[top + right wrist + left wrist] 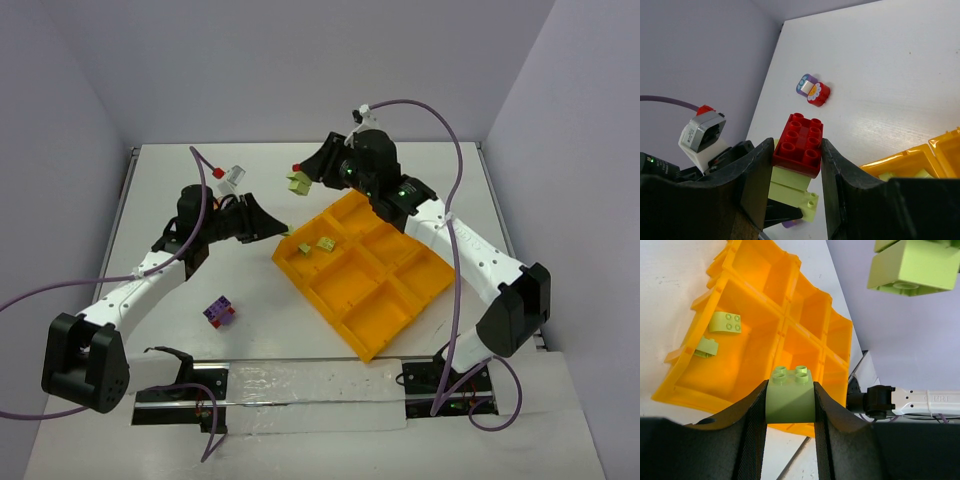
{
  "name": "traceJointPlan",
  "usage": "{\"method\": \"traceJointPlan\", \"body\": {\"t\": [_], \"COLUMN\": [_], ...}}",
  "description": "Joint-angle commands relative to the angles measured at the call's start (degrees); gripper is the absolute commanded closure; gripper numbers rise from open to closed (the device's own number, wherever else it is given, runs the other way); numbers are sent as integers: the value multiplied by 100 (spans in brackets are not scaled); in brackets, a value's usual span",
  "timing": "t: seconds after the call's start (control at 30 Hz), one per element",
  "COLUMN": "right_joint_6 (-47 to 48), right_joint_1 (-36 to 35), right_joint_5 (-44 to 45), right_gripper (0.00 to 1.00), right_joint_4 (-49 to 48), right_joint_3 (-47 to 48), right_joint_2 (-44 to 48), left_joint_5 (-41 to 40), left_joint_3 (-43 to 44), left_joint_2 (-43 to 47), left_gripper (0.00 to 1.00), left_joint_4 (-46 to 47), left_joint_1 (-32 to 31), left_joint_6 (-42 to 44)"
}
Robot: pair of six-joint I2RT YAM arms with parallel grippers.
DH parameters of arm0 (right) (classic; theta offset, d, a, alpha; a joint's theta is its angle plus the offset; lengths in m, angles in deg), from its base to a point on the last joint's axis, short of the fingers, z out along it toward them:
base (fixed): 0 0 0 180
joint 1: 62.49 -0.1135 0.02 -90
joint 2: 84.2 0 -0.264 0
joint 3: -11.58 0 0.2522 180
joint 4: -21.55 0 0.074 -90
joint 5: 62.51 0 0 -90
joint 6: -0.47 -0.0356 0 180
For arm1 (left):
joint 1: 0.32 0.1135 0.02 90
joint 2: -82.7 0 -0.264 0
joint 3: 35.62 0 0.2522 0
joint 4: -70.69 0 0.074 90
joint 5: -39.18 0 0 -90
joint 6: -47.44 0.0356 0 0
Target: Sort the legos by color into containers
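Pinching, left jaws grip green brick; right jaws, red-green stack.

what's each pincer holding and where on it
Left pincer: a yellow-green lego, clamped on two opposite sides, studs pointing out. Right pincer: a clump, red lego atop yellow-green ones, clamped on the red lego's sides.

The tray is orange-yellow, holding two yellow-green bricks upper left; a purple-and-red clump lies lower left. Wrist views show a yellow-green brick, a red brick atop yellow-green ones, and a flower-patterned purple-and-red piece.
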Motion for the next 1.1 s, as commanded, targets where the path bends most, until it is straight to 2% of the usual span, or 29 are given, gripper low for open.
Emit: {"method": "traceJointPlan", "body": {"t": [0.0, 0.17, 0.43, 0.53, 0.77, 0.9, 0.97, 1.07], "right_joint_6": [-14, 124, 260, 315, 420, 442, 474, 507], "right_joint_1": [43, 237, 839, 966, 1110, 1110, 1110, 1101], "right_joint_5": [193, 572, 1080, 1204, 1082, 1016, 1025, 1027], "right_gripper": [100, 100, 100, 100, 100, 100, 100, 100], "right_joint_4": [-248, -84, 189, 348, 495, 523, 537, 541], "right_joint_3": [-181, -561, -1659, -1818, -2233, -2388, -2379, -2358], "right_joint_2": [286, 720, 2049, 2282, 2672, 2680, 2680, 2687], "left_joint_5": [-127, -343, -598, -1153, -2868, -2924, -2884, -2801], "left_joint_3": [225, 432, 672, 904, 1987, 2185, 2208, 2203], "left_joint_2": [142, 56, -435, -600, -1651, -1946, -2013, -2043], "left_gripper": [100, 100, 100, 100, 99, 75, 68, 43], "left_joint_4": [-130, -416, -594, -873, -1825, -1813, -1799, -1759], "left_joint_1": [12, 12, -181, -387, -1198, -1253, -1260, -1263], "left_joint_6": [220, 415, 392, 535, 527, 491, 484, 473]}}
